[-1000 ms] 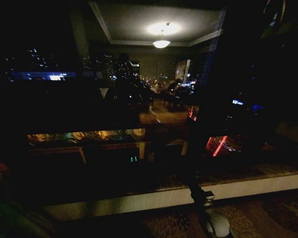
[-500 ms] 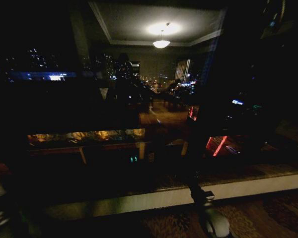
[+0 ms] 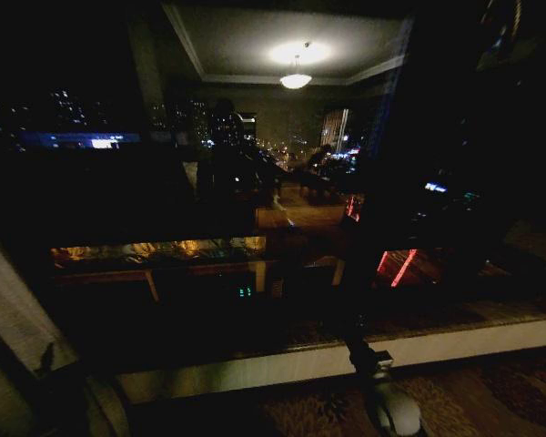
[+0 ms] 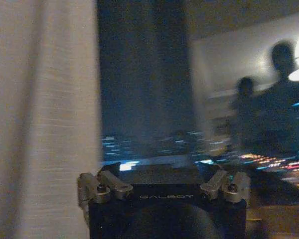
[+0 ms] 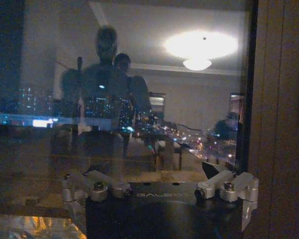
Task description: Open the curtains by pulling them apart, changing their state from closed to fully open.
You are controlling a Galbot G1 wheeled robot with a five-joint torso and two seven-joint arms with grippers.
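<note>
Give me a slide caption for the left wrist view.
Left gripper beside sheer curtain, facing the dark window.

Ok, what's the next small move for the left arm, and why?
Probably finish opening the left pincer. The curtain hangs at the head view's lower-left edge, beside that pincer in its wrist view, while the glass ahead is uncovered. The right pincer faces the glass.

The curtain (image 3: 9, 309) is cut off by the lower left edge of the head view, its top and foot out of frame. The fingers of both hands are spread wide apart.
</note>
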